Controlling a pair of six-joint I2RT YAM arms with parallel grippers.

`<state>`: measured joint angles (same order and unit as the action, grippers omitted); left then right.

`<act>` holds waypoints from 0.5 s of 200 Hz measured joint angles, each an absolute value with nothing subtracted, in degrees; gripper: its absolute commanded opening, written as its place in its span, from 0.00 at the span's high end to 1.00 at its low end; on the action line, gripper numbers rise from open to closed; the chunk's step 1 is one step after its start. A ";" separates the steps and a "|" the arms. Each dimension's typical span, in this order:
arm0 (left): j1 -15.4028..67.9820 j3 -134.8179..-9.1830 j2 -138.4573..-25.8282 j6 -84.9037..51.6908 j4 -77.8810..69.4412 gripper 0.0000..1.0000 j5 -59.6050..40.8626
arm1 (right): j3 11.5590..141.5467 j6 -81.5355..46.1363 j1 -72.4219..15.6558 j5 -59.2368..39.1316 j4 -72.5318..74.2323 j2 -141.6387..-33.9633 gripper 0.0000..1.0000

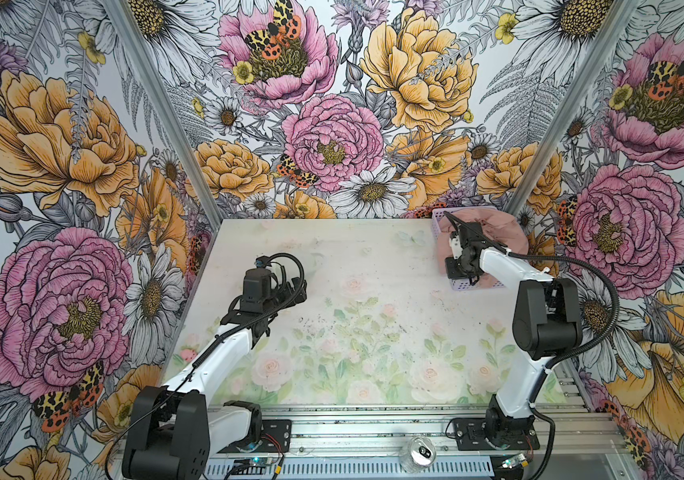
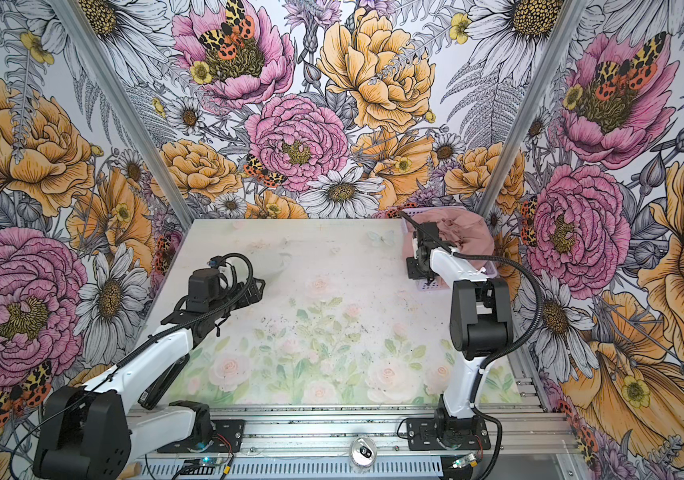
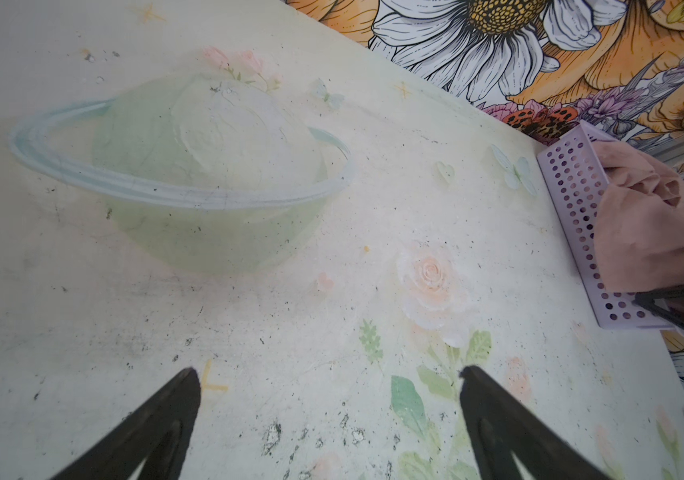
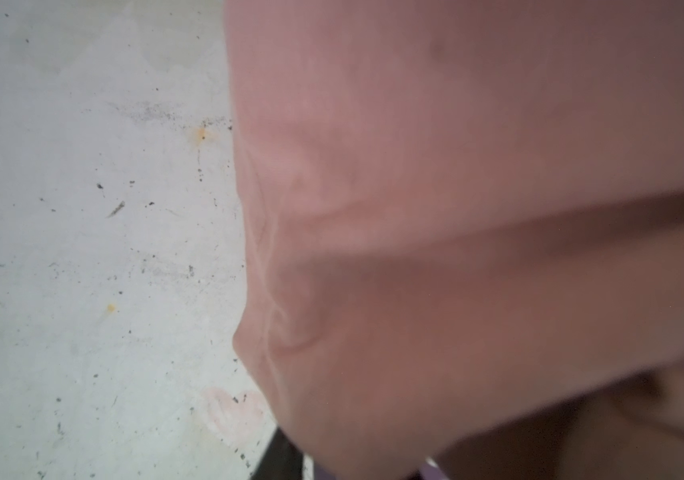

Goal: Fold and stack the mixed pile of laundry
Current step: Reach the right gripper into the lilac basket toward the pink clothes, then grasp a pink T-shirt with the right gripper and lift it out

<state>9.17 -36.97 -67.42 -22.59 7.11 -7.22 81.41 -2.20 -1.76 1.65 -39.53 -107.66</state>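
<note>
Floral walls box your table (image 1: pixel 373 266); the pink laundry (image 1: pixel 498 232) sits limp in the basket (image 1: pixel 440 224). Pinch a bunched fold. Left gripper (image 3: pixel 327 382) gapes empty; right gripper's (image 1: pixel 461 272) grip is unclear.

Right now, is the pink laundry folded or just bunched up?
Bunched up. The pink laundry sits crumpled in the lavender basket, spilling over its rim, in both top views.

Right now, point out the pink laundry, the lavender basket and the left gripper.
pink laundry (image 1: pixel 502 232), top view, its bunched upper folds.
lavender basket (image 3: pixel 572 195), left wrist view, its perforated side wall.
left gripper (image 3: pixel 329 376), left wrist view, midway between its fingertips.
</note>
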 measured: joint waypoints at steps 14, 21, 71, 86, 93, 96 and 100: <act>9.30 -37.26 -67.42 -22.59 7.14 0.01 -7.27 | 83.44 -2.87 -1.43 1.04 -41.93 -106.94 0.37; 9.41 -37.45 -67.40 -22.59 7.22 0.01 -7.35 | 84.47 -3.42 -1.32 0.36 -43.13 -106.19 0.33; 11.11 -37.78 -67.40 -22.59 7.29 0.01 -7.38 | 93.56 -8.32 1.89 -0.78 -46.54 -100.68 0.12; 11.55 -37.89 -67.72 -22.59 7.27 0.01 -7.40 | 96.09 -9.58 3.49 0.19 -46.70 -102.43 0.11; 11.75 -38.06 -68.10 -22.61 7.27 0.01 -7.40 | 97.03 -10.09 4.01 0.43 -46.70 -103.85 0.13; 11.81 -38.13 -68.27 -22.61 7.27 0.01 -7.40 | 97.38 -10.35 4.23 0.58 -46.68 -104.77 0.15; 11.90 -38.24 -68.45 -22.61 7.27 0.01 -7.42 | 97.73 -10.70 4.54 0.64 -46.68 -105.75 0.19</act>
